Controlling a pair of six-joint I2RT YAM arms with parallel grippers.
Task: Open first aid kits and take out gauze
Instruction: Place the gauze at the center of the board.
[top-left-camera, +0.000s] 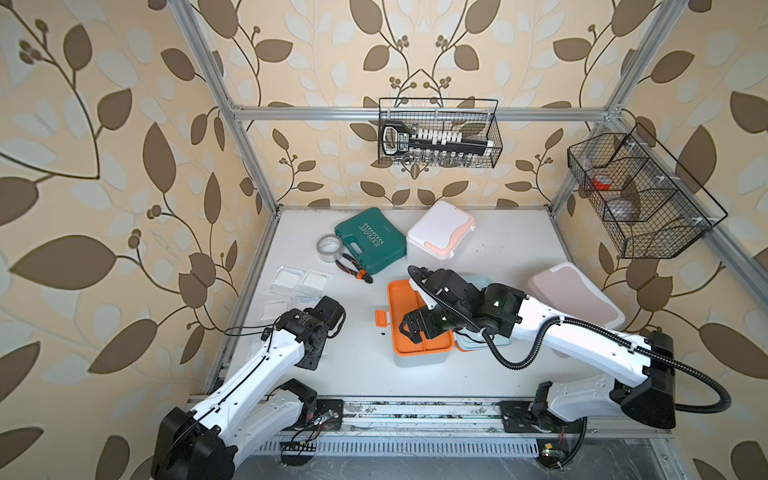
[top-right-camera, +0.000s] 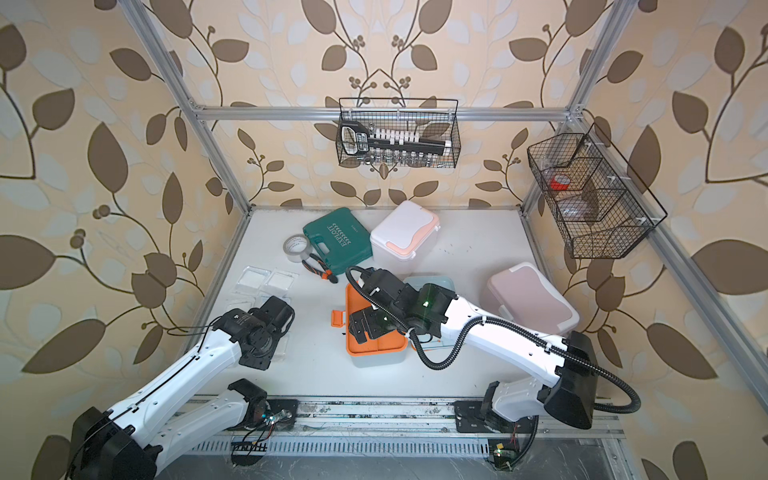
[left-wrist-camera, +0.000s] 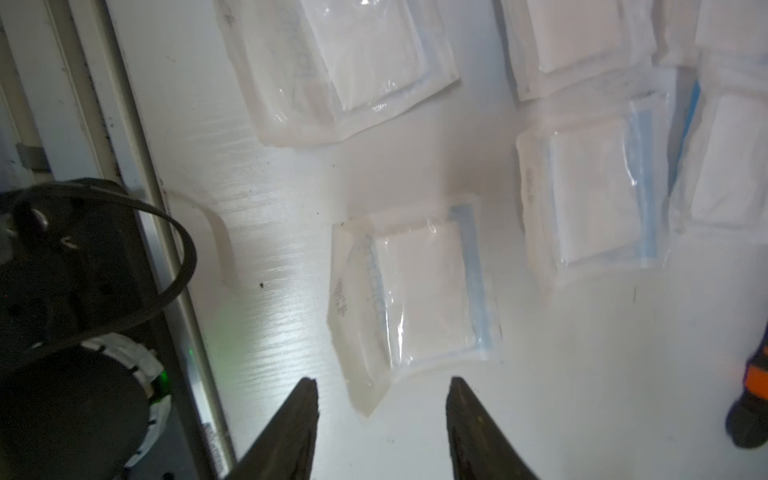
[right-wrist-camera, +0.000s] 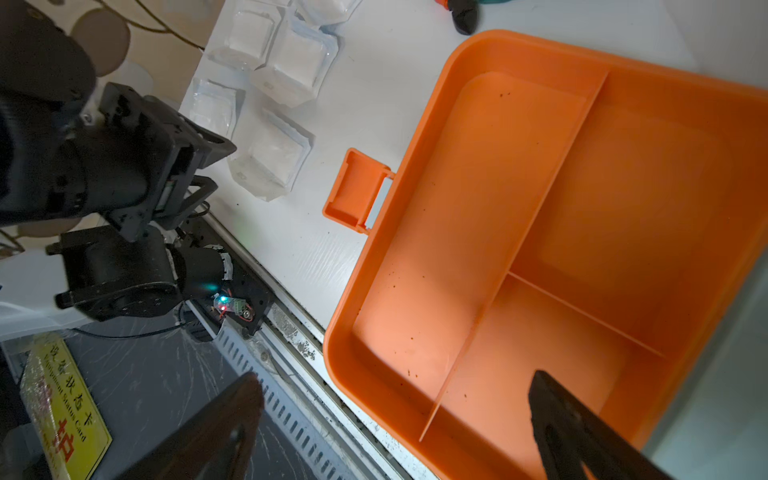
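A gauze packet (left-wrist-camera: 415, 286) lies off the latch side of the light blue kit (top-left-camera: 419, 360), just before the parted, empty left gripper (left-wrist-camera: 382, 386). The right gripper (right-wrist-camera: 395, 378), spread wide and empty, hangs over the kit's orange tray (right-wrist-camera: 540, 187).

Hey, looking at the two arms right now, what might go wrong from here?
The left gripper stands open at the corner of a loose gauze packet; pulling away could drag it onto its neighbours. The right gripper hangs open over the orange tray, whose compartments look empty; descending, it might catch a divider and tip it.
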